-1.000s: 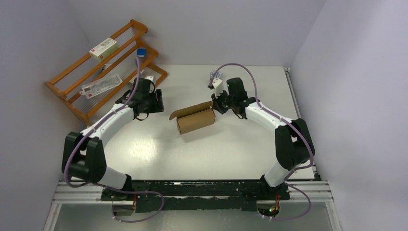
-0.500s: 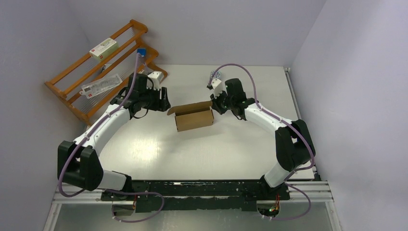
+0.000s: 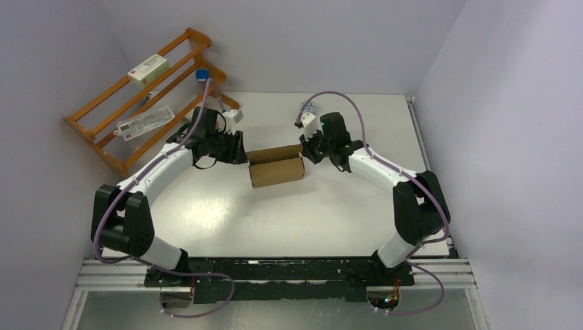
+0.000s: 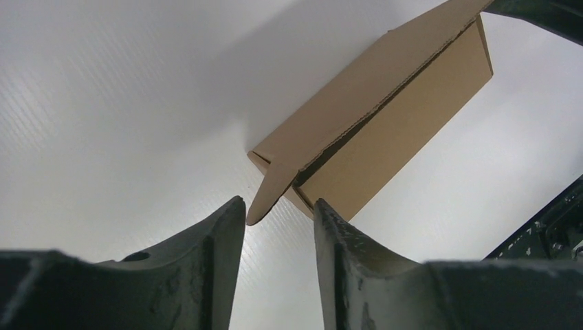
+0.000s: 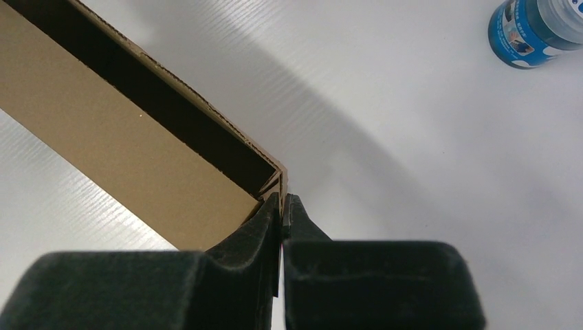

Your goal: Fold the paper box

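The paper box (image 3: 276, 168) is a brown cardboard tray lying across the middle of the table, its long top open. My left gripper (image 3: 240, 150) is at the box's left end. In the left wrist view the box (image 4: 412, 124) stretches away from that gripper (image 4: 278, 206), whose jaws stand apart with the tip of the box's loose end flap (image 4: 269, 192) between them, close to the left finger. My right gripper (image 3: 304, 150) is at the right end. In the right wrist view it (image 5: 282, 197) is shut on the end wall at the box's (image 5: 103, 130) far corner.
A wooden rack (image 3: 172, 89) stands at the back left with a white carton (image 3: 148, 69) and a clear packet (image 3: 143, 122) on it. A small blue-and-white bottle (image 3: 309, 107) (image 5: 533, 27) stands behind the right gripper. Grey walls close in on both sides.
My left arm has swung right up to the box's left end and its jaws have narrowed. The box has turned squarer to the table. The right gripper has kept its hold.
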Robot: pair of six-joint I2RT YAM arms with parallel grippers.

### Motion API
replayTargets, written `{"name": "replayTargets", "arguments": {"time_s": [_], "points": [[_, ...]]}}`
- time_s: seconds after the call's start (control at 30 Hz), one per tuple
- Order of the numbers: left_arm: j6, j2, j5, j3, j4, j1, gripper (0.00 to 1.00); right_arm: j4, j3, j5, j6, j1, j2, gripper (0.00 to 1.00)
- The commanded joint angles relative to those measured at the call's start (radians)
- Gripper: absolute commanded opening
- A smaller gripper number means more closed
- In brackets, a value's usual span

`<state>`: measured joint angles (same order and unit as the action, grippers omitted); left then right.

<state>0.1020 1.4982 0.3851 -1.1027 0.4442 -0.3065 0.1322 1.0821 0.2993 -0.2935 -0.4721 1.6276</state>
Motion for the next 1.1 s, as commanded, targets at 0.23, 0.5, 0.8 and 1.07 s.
{"name": "replayTargets", "arguments": {"time_s": [0.23,0.5,0.8,1.07], "points": [[0.123,0.025,0.059,-0.003,-0.028,-0.07,0.22,0.021,0.054,-0.049,0.105,-0.031,0.005,0.0],[0.259,0.038,-0.017,0.017,-0.039,-0.104,0.19,0.068,0.114,-0.113,0.281,-0.075,0.046,0.0],[0.332,0.033,-0.022,0.03,-0.078,-0.106,0.2,0.126,0.154,-0.153,0.438,-0.123,0.073,0.0],[0.35,0.03,-0.028,0.023,-0.096,-0.109,0.2,0.128,0.157,-0.213,0.499,-0.145,0.059,0.01]]}}
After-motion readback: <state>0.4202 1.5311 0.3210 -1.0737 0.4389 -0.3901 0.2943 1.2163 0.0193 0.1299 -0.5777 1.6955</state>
